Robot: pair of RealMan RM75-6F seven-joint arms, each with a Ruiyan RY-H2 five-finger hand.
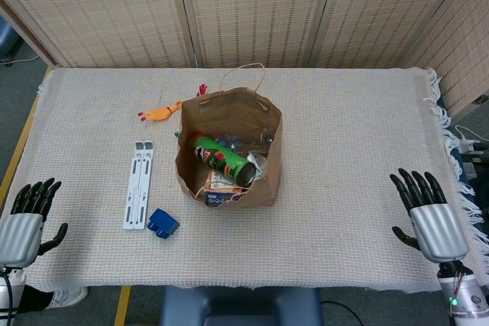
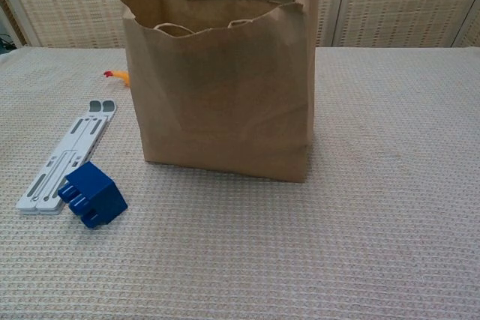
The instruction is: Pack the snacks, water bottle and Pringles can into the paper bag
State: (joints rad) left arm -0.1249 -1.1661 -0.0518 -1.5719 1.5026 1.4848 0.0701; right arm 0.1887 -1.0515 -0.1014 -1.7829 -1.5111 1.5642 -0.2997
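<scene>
paper bag [image 1: 263, 139]: stands upright near the middle of the cloth-covered table [image 1: 359, 150], mouth open to the top; in the chest view its brown front wall [image 2: 225, 103] fills the centre and hides the contents.
pringles can [image 1: 223, 161]: green, lying tilted inside the bag on top of the other goods, its round end pointing to about 4 o'clock.
water bottle [image 1: 248, 140]: clear plastic, only partly seen inside the bag, at about 1 o'clock from the can.
snacks [image 1: 221, 183]: orange and white packets at the bottom of the bag, under the can, toward 6 o'clock.
right hand [image 1: 428, 215]: at 4 o'clock from the bag, well apart from it near the table's edge, fingers spread and holding nothing.
left hand [image 1: 23, 219]: at 8 o'clock from the bag, off the table's near corner, fingers apart, nothing in it.
white folding stand [image 1: 138, 184]: flat on the cloth at 9 o'clock from the bag, lying lengthwise.
blue block [image 1: 163, 223]: just beside the stand's near end, at 7 o'clock from the bag.
rubber chicken toy [image 1: 159, 113]: yellow-orange, at 10 o'clock, near the bag's far corner.
</scene>
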